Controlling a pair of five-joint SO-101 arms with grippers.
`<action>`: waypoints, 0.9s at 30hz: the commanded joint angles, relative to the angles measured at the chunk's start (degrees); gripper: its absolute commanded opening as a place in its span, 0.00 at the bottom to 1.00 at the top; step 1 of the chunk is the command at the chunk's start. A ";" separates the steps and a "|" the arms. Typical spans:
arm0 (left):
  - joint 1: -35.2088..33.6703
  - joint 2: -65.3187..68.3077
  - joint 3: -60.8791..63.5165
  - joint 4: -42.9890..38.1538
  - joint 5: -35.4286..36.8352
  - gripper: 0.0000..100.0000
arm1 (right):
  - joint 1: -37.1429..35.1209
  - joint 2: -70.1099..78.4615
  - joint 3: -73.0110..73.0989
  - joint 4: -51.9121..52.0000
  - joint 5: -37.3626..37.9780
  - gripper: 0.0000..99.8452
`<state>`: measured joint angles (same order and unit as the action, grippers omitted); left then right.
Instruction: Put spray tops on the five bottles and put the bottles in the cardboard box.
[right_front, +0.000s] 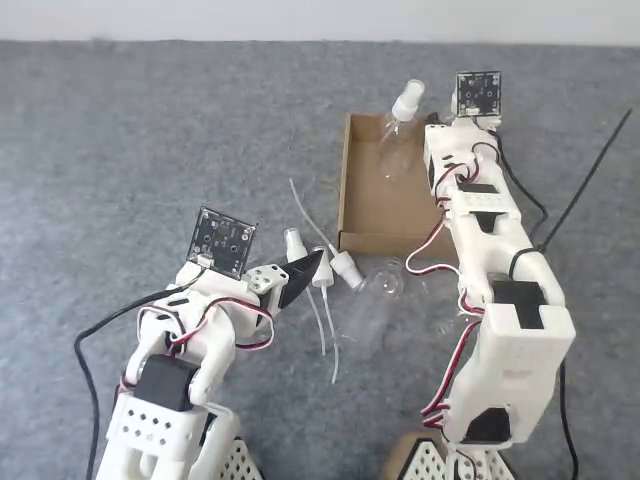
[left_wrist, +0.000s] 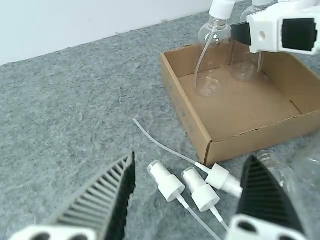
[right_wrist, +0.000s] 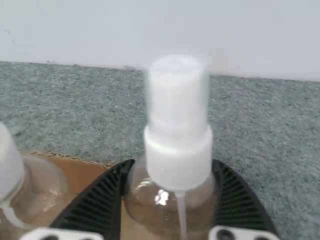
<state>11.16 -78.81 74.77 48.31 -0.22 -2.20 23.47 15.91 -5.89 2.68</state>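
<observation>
A: Why does the left gripper (left_wrist: 191, 157) hang so low over the grey mat (right_front: 150, 130) with its jaws spread wide?

B: Going by the task, it looks lined up to take a top. The three loose spray tops (left_wrist: 200, 192) lie on the mat between and just beyond its two black fingers, with their tubes trailing. It touches none of them. The middle one sits nearest the centre of the gap.

A: And the bottles they belong to?

B: Just past the tops, toward the right arm, uncapped bottles (right_front: 368, 312) lie on their sides close to the near wall of the cardboard box (left_wrist: 186, 112). At least two are plain to see, but the clear plastic makes a third hard to tell. They lie outside the left gripper's jaws, off to one side, so it holds nothing.

A: Farther on, what is the right arm doing over the box?

B: The right gripper (right_wrist: 172, 165) is opening around a capped bottle (right_wrist: 170, 205), with one finger on each side of its shoulders just below the white top. The bottle stands upright inside the box at the far end. That suits setting it down rather than carrying it, though whether its base rests on the cardboard cannot be told.

A: Anything beside it?

B: A second capped bottle (left_wrist: 211, 55) stands upright in the box just beside the first one, free of both grippers. On this reading two of the five are in the box, and three tops wait.
</observation>
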 joint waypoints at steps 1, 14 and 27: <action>0.00 -0.18 -0.66 -1.49 0.44 0.32 | -0.31 -1.54 -3.96 0.66 1.41 0.23; 0.00 -0.18 -0.66 -1.49 0.44 0.32 | -0.31 -1.63 -5.01 0.75 1.41 0.32; 0.00 -0.18 -0.66 -1.49 0.44 0.32 | -0.22 -7.78 -6.68 6.37 1.49 0.32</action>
<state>11.16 -78.81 74.77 48.31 -0.22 -2.20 22.15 13.89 -1.14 2.68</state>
